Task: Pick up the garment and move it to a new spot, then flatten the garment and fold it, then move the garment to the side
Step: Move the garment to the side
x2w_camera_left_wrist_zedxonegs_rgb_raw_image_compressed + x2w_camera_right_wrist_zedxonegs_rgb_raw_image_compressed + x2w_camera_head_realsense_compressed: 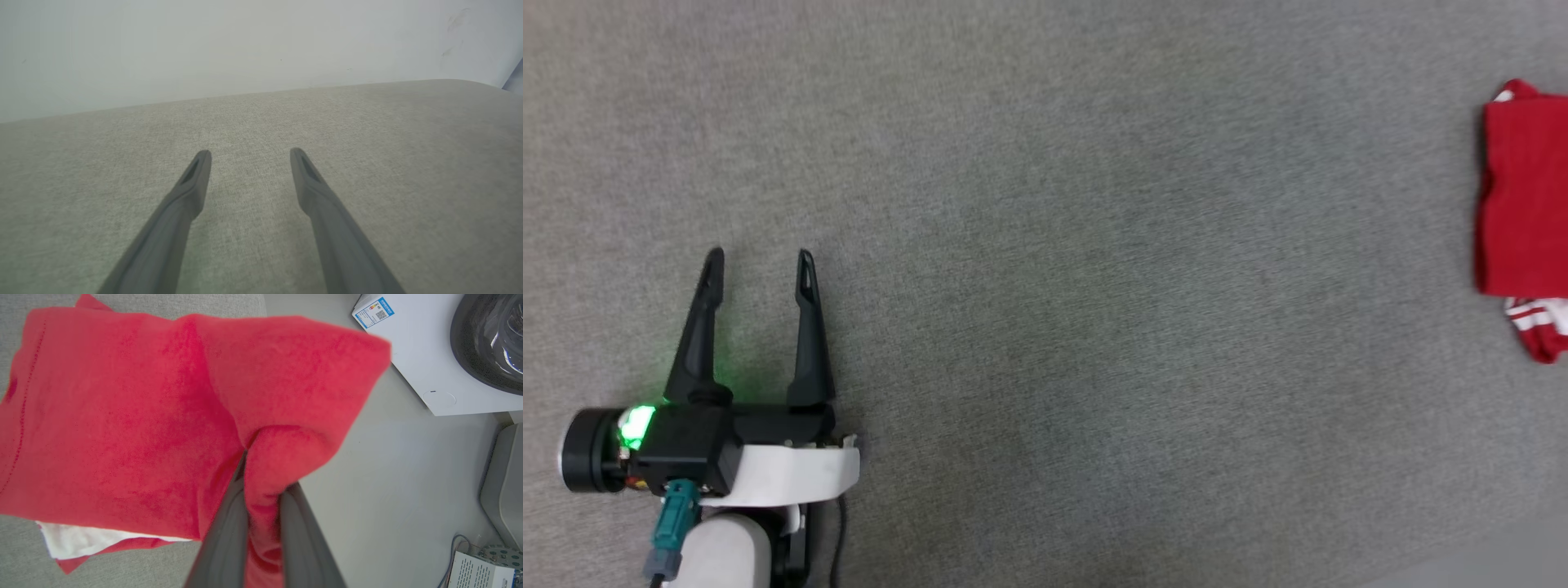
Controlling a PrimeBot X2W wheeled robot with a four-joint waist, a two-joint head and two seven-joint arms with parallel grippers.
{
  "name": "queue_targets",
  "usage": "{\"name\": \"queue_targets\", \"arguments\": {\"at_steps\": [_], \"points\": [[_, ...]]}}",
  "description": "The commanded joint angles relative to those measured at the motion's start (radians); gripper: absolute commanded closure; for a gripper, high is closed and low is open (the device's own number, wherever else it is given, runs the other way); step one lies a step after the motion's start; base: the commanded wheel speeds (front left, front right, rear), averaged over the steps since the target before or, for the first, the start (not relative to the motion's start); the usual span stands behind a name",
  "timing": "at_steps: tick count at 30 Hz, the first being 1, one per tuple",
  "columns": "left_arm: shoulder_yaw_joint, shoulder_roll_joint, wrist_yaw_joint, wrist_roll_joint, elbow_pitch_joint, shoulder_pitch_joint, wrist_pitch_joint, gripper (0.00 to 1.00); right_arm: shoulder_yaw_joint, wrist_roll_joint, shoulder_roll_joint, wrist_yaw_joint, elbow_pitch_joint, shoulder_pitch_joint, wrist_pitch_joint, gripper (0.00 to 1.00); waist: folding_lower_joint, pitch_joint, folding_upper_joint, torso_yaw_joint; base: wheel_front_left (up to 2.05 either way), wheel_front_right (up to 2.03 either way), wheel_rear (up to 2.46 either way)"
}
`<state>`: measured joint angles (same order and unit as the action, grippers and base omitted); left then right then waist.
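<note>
Red jersey garment (122,416), folded, white striped sleeve showing at its edge; your right gripper (263,486) pinches a bunched fold, your left gripper (760,268) stands spread.

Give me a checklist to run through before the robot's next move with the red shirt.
1. Right gripper shut on the garment: ok.
2. Grip holds enough fabric: ok, a thick bunch sits in its jaws.
3. Garment folded compactly: ok.
4. Fold edges tidy: not ok, a white sleeve pokes out underneath.
5. Left gripper open, apart from the garment: ok.
6. Room left on the grey surface toward the side: cannot tell.
</note>
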<state>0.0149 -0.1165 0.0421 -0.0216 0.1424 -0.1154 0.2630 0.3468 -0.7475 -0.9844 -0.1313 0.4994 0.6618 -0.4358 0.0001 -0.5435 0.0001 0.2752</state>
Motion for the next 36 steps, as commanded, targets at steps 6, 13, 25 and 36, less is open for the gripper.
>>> {"name": "queue_targets", "arguments": {"at_steps": [6,13,25,36], "points": [[-0.009,-0.003,-0.002,0.001,0.013,-0.027,0.001,0.00,-0.065,0.092,0.078,0.001,0.095,0.041,0.028,1.00,-0.0001,-0.049,-0.0001,-0.029,0.00,0.00,0.00],[-0.005,0.026,0.014,-0.020,-0.012,0.013,0.002,0.00,-0.166,0.362,0.126,0.001,0.191,0.064,0.158,0.00,-0.0001,0.085,-0.0001,-0.064,0.00,0.00,0.00],[0.000,0.054,0.046,-0.043,-0.060,0.143,0.002,0.00,-0.404,0.726,0.334,0.001,0.040,0.045,0.584,0.00,-0.0001,0.326,-0.0001,-0.149,0.00,0.00,0.00],[0.015,0.063,0.063,-0.052,-0.095,0.225,0.002,0.00,-0.403,0.719,0.640,0.001,-0.202,-0.193,0.699,0.00,-0.0001,0.452,-0.0001,-0.227,0.00,0.00,0.00]]}}
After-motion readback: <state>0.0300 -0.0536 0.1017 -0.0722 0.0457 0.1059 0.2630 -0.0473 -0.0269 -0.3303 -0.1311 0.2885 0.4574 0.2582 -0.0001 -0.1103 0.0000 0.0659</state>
